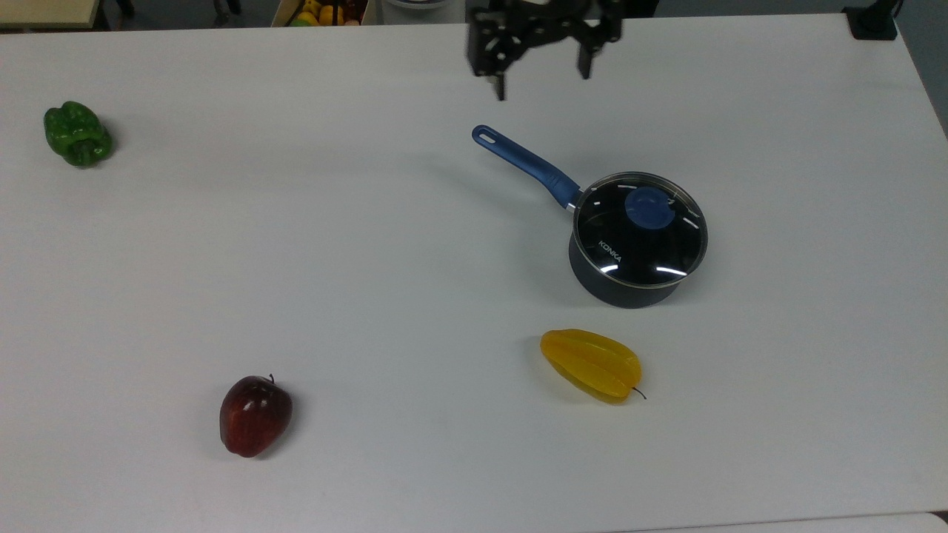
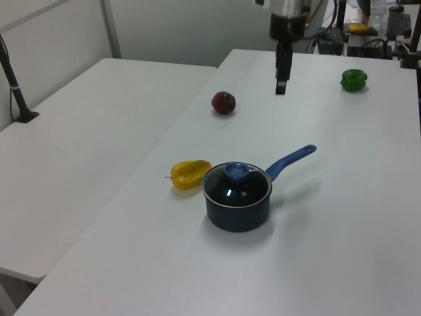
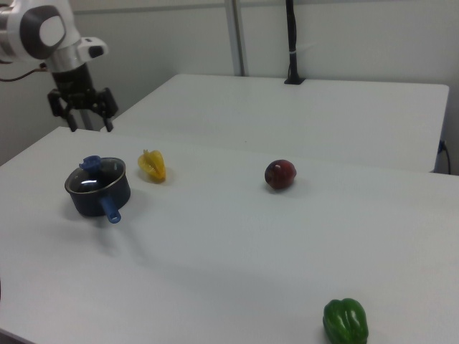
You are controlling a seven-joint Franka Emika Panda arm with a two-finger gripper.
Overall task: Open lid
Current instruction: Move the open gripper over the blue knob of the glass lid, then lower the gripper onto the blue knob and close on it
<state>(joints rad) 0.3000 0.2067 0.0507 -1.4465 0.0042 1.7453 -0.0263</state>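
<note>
One lid [image 1: 640, 230], one saucepan [image 1: 626, 287], one apple [image 1: 255, 415], one starfruit [image 1: 591, 364], one green pepper [image 1: 77, 134].

Lid [image 1: 640, 230] on saucepan [image 1: 622, 285], starfruit [image 1: 591, 364] just below in the top view, apple [image 1: 255, 415] lower left, pepper [image 1: 77, 134] far left
</note>
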